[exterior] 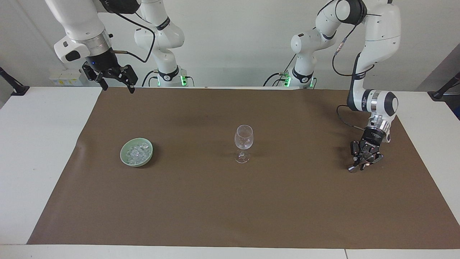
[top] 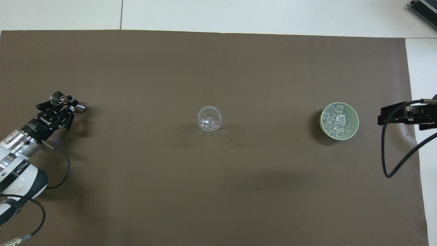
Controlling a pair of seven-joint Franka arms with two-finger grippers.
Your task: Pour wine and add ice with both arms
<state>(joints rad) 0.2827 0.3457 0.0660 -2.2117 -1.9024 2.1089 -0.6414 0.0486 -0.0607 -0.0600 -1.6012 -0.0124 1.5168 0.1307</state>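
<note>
A clear stemmed glass [exterior: 243,142] [top: 209,119] stands upright mid-mat. Toward the right arm's end sits a pale green bowl [exterior: 123,157] [top: 322,115] heaped with ice [exterior: 138,151] [top: 338,121]. At the left arm's end my left gripper [exterior: 360,166] [top: 66,103] is down at the mat, shut on the waist of a small silver double-ended measuring cup [exterior: 353,169] [top: 57,97]. My right gripper [exterior: 119,88] [top: 392,114] hangs open and empty, high over the mat's edge by the right arm's base. Wine is out of view.
A brown mat [exterior: 230,201] [top: 218,191] covers most of the white table [exterior: 36,144]. A tiny crumb [top: 127,119] lies on the mat between the measuring cup and the glass.
</note>
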